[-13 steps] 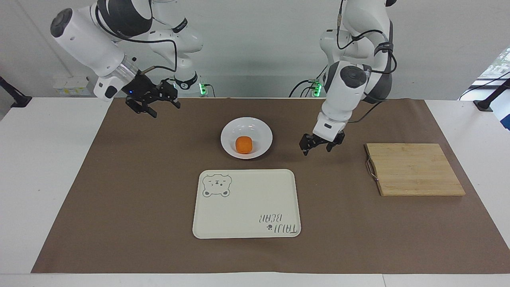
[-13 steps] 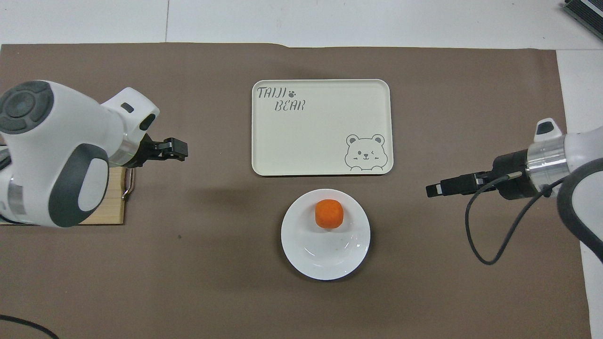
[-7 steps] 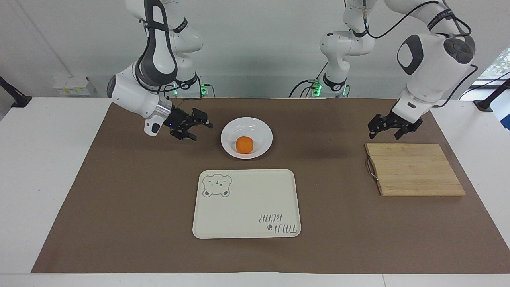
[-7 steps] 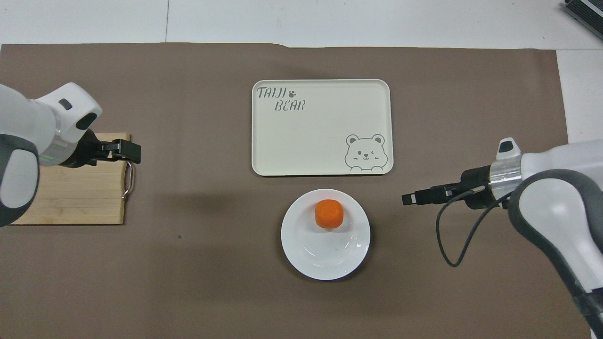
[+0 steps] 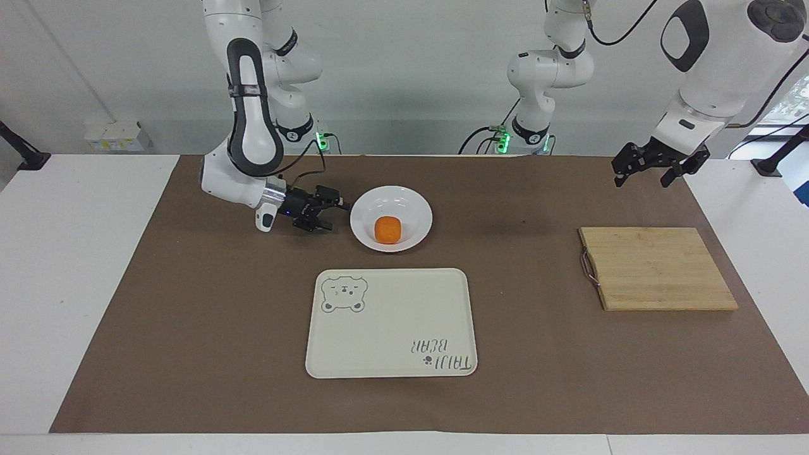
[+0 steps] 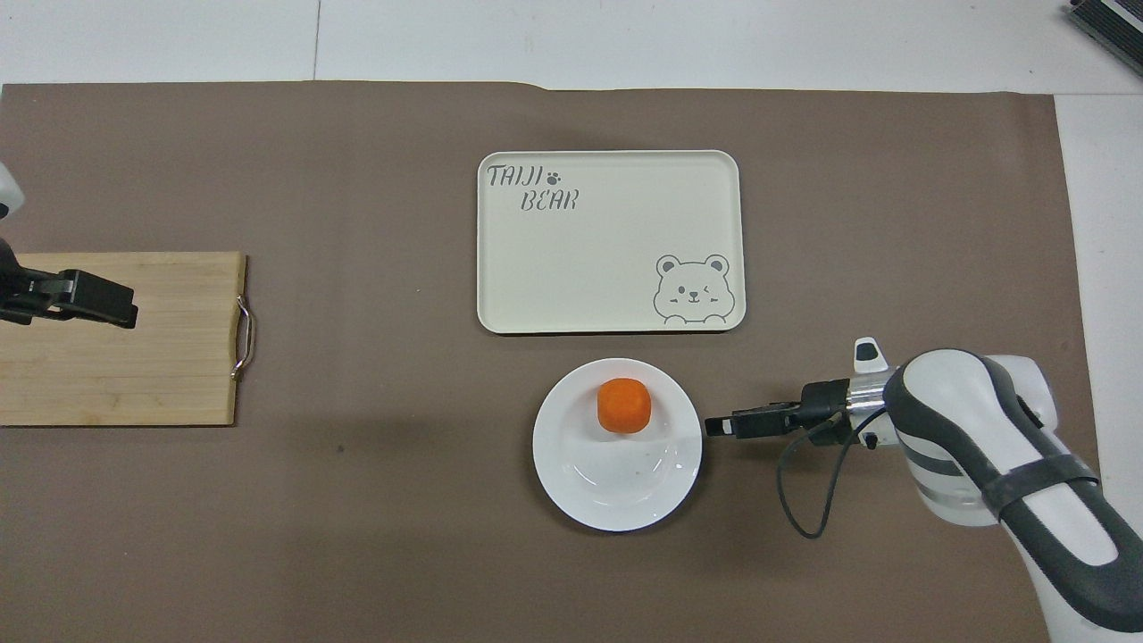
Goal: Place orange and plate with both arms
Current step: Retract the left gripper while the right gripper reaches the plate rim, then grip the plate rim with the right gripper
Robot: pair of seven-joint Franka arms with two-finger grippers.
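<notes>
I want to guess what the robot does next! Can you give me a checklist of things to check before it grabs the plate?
1. Orange sits in the plate, not rolling loose: ok.
2. Right gripper is low, right beside the plate's rim, fingers open: ok.
3. Right gripper already touching the rim: cannot tell.
4. Left gripper is up in the air near the cutting board, open and holding nothing: ok.
5. Tray with the bear drawing has nothing on it, so there is room to set things down: ok.
6. Nothing lies between plate and tray: ok.
</notes>
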